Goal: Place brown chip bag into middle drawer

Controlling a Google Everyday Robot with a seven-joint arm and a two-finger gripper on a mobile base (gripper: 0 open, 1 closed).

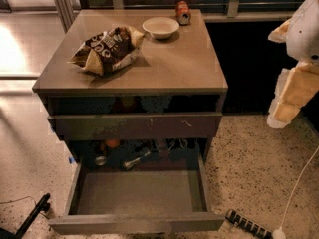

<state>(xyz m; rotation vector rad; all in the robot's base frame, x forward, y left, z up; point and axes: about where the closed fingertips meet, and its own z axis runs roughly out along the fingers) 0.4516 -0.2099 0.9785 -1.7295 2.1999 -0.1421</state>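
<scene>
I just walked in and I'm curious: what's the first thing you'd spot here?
The crinkly brown chip bag lies on the left of the cabinet top, with a white bowl and a small red-orange can farther back. Below, the middle drawer is pulled wide open. The robot's gripper hangs at the far right, away from the bag.

The only lettering in sight is the large white print across the crinkled dark-brown foil chip bag with tan-yellow ends (107,50), which lies at the left of the grey-brown cabinet top (179,68); its letters cannot be made out as words. The small red-orange can (183,12) at the far edge shows pale markings, none legible. The gripper (280,117) hangs at the right, beside the cabinet, with no readable mark.
</scene>
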